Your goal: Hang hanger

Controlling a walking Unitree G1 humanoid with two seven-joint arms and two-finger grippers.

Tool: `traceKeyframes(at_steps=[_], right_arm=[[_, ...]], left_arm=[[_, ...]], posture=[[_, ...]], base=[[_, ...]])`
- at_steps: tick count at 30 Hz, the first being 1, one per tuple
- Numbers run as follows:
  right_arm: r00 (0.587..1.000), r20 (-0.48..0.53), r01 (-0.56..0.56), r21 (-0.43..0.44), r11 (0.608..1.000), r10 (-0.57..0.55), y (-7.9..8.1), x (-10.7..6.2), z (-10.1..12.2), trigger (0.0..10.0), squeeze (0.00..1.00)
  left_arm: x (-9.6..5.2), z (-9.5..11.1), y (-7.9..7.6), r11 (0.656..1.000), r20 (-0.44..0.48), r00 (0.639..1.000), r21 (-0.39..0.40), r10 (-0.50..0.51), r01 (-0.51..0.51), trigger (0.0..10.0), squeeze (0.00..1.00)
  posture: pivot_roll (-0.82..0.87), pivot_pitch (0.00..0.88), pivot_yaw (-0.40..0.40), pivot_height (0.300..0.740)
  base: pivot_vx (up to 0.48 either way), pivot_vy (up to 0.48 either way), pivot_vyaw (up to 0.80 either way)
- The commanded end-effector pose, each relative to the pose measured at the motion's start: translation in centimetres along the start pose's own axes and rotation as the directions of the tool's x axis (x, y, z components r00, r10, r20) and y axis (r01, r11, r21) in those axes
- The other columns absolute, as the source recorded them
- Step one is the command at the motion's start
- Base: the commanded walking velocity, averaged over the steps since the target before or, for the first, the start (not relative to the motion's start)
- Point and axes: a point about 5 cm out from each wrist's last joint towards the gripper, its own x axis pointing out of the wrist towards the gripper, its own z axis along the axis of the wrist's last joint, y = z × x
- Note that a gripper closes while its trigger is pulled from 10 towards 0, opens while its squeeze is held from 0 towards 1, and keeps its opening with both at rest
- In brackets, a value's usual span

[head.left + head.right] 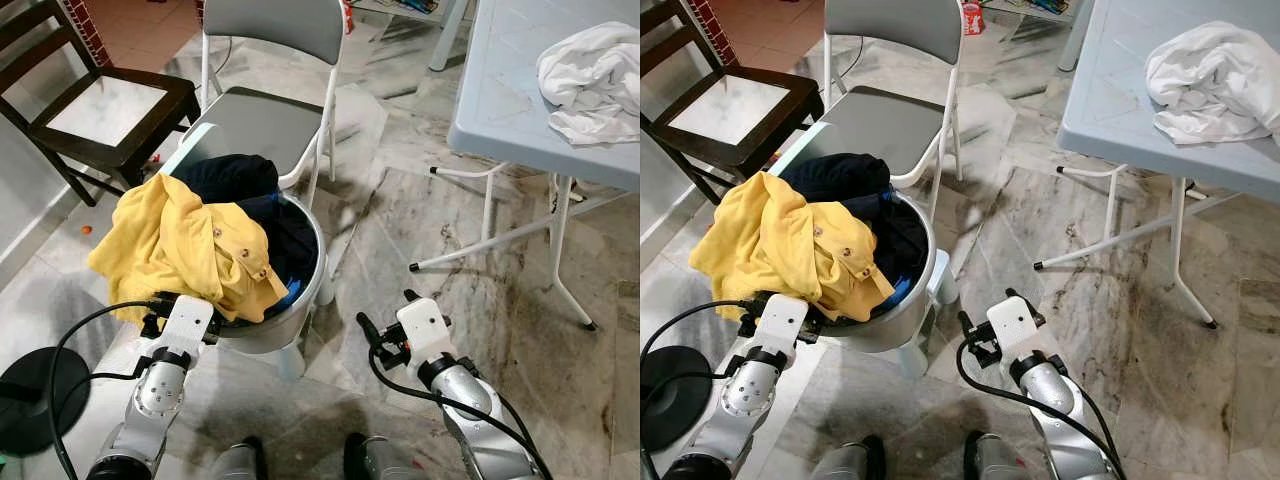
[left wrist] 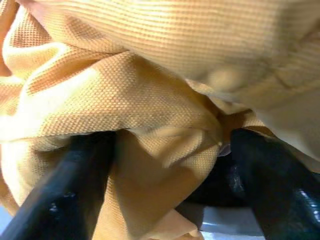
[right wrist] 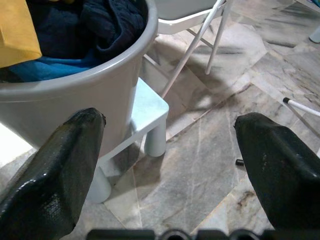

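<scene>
Grey tub (image 1: 300,310) on a small white stool (image 3: 145,117), near centre-left, heaped with clothes: yellow shirt (image 1: 185,245) draped over the left rim, dark navy garment (image 1: 235,180) behind it, a strip of blue cloth (image 3: 55,65) low inside. Folding chair (image 1: 265,120) just beyond the tub, grey seat touching or nearly touching its far rim. Dark wooden chair (image 1: 110,110) far left. Black round base (image 1: 40,400) near left on the floor, cable looping toward the left arm. Pale blue surface (image 1: 520,100) far right on white legs, crumpled white cloth (image 1: 595,80) lying on it. Marble floor (image 1: 480,320) between tub and surface.

Left gripper (image 2: 165,170) pushed into the yellow shirt at the tub's near-left rim, fingers (image 2: 75,185) apart with a fold of fabric between them. Right gripper (image 3: 170,165) hovering near right of the tub over the floor, spread wide, holding nothing.

No hanger to be made out among the clothes or on the surface.
</scene>
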Motion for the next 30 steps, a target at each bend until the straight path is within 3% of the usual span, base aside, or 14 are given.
traceKeyframes(at_steps=[1,17,30], right_arm=[[1.000,-0.004,0.005,0.004,1.000,-0.005,0.2,-0.3,-0.2,10.0,0.00],[1.000,-0.009,0.003,0.007,1.000,-0.003,0.3,-0.1,-0.3,10.0,0.00],[1.000,-0.011,0.004,0.010,1.000,-0.004,0.4,0.0,-0.4,10.0,0.00]], left_arm=[[-0.4,-0.5,0.1,1.000,-0.023,1.000,-0.011,-0.005,0.005,0.0,0.00],[-0.9,-2.3,1.0,1.000,-0.128,0.991,-0.004,-0.024,0.024,0.0,0.00],[-0.6,-2.3,1.5,1.000,-0.140,0.990,0.005,-0.023,0.024,0.0,0.00]], posture=[[-0.02,0.237,0.001,0.740],[-0.01,0.238,0.000,0.740],[-0.01,0.238,0.004,0.740]], base=[[0.000,0.000,0.00],[0.000,0.000,0.00],[0.000,0.000,0.00]])
